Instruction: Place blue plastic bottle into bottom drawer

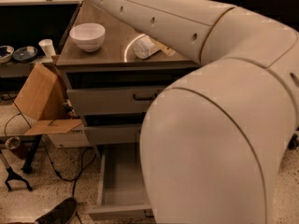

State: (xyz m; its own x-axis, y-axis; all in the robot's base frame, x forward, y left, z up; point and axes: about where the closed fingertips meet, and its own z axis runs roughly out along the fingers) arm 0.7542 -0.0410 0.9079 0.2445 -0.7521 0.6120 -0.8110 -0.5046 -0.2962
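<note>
The blue plastic bottle [144,48] lies on its side on the cabinet top [105,57], upper centre of the frame, its right end hidden behind the robot arm [210,125]. A white bowl [87,35] stands on the same top, to the left of the bottle and apart from it. Below, two shallower grey drawers sit in the cabinet face, the upper one [112,101] with a dark handle. Beneath them, at the lower centre, the bottom drawer [117,213] is pulled out over the speckled floor, its right side covered by the arm. The arm fills the right half and runs off the top edge; the gripper is out of frame there, so its state cannot be told. A cardboard box [39,97] leans at the left.
</note>
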